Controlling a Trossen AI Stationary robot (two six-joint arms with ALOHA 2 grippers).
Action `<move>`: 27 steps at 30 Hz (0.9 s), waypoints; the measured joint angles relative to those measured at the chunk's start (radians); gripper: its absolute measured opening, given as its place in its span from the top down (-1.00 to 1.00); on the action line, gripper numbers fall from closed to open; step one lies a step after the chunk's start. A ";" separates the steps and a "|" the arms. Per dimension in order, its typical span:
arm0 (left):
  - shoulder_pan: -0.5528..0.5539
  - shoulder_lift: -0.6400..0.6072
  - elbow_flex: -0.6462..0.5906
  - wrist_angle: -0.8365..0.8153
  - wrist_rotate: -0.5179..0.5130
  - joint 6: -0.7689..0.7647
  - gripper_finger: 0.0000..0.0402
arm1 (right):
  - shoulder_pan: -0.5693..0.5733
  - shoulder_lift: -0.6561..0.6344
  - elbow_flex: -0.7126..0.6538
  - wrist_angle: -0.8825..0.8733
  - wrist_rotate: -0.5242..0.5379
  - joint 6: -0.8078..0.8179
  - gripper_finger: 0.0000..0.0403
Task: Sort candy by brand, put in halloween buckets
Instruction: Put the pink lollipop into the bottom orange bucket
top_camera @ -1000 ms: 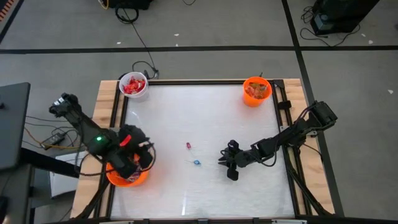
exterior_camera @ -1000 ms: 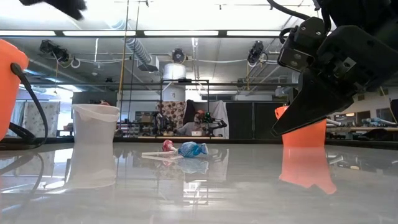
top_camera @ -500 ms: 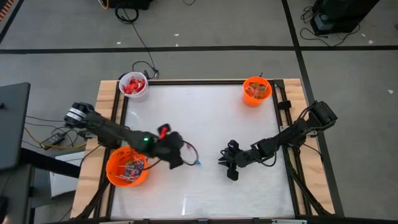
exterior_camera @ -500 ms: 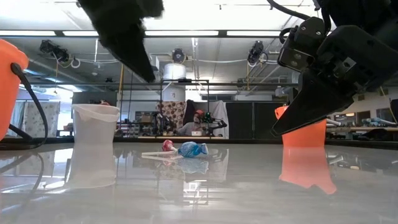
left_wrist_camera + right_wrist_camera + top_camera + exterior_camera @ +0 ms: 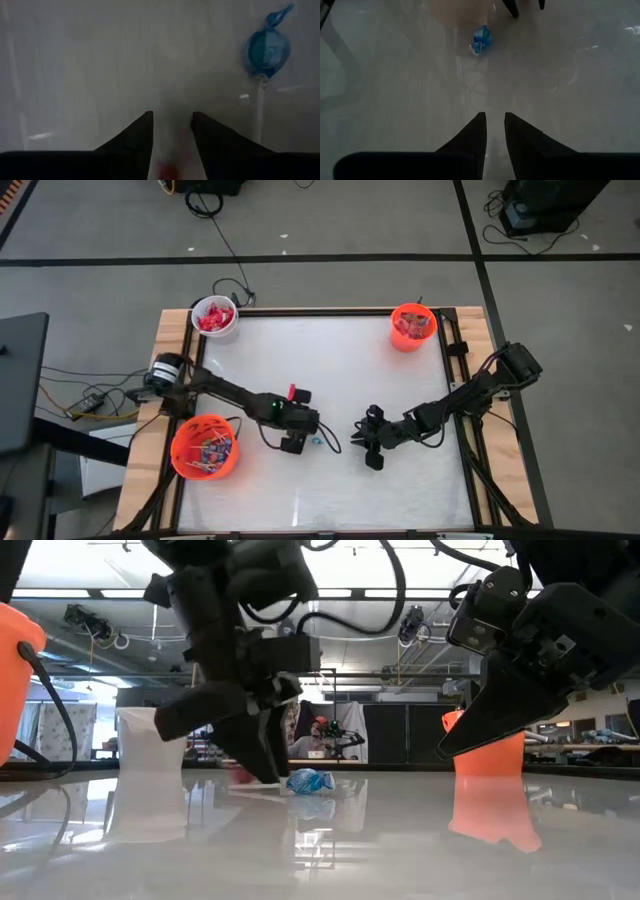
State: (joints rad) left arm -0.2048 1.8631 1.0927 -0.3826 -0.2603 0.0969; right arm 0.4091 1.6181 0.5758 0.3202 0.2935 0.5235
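Note:
Two candies lie mid-table. A blue-wrapped one on a stick [image 5: 267, 47] [image 5: 316, 442] lies just right of my left gripper [image 5: 172, 120] [image 5: 300, 432]. That gripper is open, tipped steeply down at the table. A blurred reddish candy [image 5: 167, 169] [image 5: 240, 774] shows low between its fingers; whether they touch it I cannot tell. My right gripper [image 5: 494, 120] [image 5: 360, 442] hovers right of the candies, its fingers a narrow gap apart with nothing between them. The white bucket [image 5: 214, 318] holds red candies. The small orange bucket [image 5: 412, 326] and the larger orange one [image 5: 205, 447] also hold candy.
The white bucket stands at the far left corner, the small orange bucket at the far right corner, and the larger orange one at the near left edge. A wooden frame [image 5: 170, 370] rims the table. A person sits in the room far behind the table [image 5: 320, 735].
My left gripper has swung from above the larger orange bucket toward the table's middle, sunk down to the tabletop and rolled about its own axis. It now stands over the reddish candy, beside the blue one. Neither candy has moved.

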 joint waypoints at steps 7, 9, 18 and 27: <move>0.032 0.051 0.005 0.004 0.053 0.019 0.29 | 0.000 0.000 0.000 -0.001 0.001 -0.007 0.59; 0.038 0.046 0.004 -0.001 0.065 -0.018 0.35 | 0.000 0.000 0.000 -0.001 0.002 -0.021 0.59; 0.047 0.044 0.042 -0.042 0.113 -0.146 0.89 | 0.000 0.000 0.000 0.006 0.027 -0.029 0.59; 0.046 0.050 0.186 -0.241 0.055 -0.199 0.98 | 0.000 0.000 0.000 0.007 0.027 -0.023 0.59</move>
State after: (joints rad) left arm -0.1592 1.9127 1.2782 -0.6234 -0.2050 -0.1018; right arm 0.4091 1.6184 0.5758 0.3271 0.3202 0.5010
